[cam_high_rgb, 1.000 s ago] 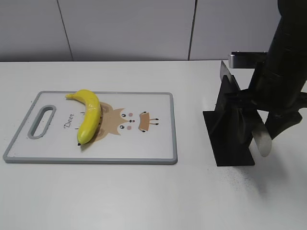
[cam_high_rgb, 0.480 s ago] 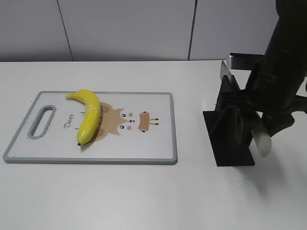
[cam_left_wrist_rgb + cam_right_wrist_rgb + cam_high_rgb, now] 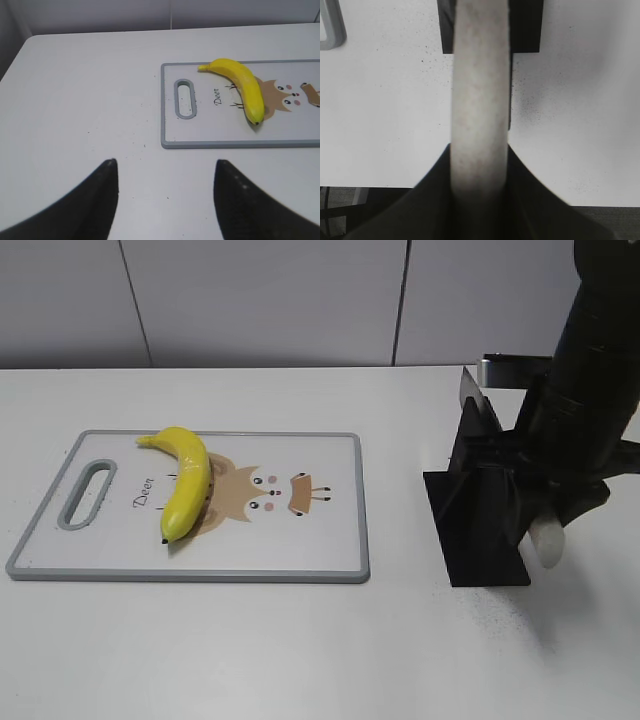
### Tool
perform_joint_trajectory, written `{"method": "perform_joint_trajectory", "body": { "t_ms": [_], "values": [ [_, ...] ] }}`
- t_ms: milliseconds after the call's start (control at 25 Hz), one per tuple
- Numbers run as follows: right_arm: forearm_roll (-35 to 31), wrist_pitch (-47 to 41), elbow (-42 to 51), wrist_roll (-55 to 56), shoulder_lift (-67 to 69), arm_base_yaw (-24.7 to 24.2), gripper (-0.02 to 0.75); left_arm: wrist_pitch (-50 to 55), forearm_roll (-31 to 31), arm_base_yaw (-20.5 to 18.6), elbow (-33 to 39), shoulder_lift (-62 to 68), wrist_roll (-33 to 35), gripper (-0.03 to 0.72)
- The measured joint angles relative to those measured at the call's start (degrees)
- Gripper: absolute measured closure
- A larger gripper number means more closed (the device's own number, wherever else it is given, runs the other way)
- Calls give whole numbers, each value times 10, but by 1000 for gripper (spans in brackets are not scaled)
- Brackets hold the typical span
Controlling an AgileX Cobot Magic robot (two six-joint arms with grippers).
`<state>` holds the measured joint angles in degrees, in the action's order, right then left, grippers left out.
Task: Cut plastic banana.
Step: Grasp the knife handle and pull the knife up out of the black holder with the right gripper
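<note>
my right gripper (image 3: 479, 170) is clamped on what looks like a pale knife handle (image 3: 480, 100) at the black stand (image 3: 478, 510); my left gripper (image 3: 165, 195) gapes, holding nothing.

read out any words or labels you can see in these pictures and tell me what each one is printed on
"Deer": written in dark script on the cutting board, between its handle slot and the plastic banana, beside the printed cartoon deer face.
No other text, brand, number or sign can be read in any view.

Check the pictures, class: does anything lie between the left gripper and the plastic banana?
Nothing visible does. The open left gripper hovers over bare table; ahead lies only the cutting board's handle end, then the plastic banana on the board.
</note>
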<state>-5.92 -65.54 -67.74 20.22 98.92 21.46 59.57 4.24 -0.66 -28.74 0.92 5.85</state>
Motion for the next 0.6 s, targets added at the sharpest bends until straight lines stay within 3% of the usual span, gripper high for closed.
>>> {"method": "perform_joint_trajectory", "body": {
  "t_ms": [600],
  "values": [
    [17,-15,-21,1,-6,0,556,0,0,0,0,0,0,104]
  ]
}}
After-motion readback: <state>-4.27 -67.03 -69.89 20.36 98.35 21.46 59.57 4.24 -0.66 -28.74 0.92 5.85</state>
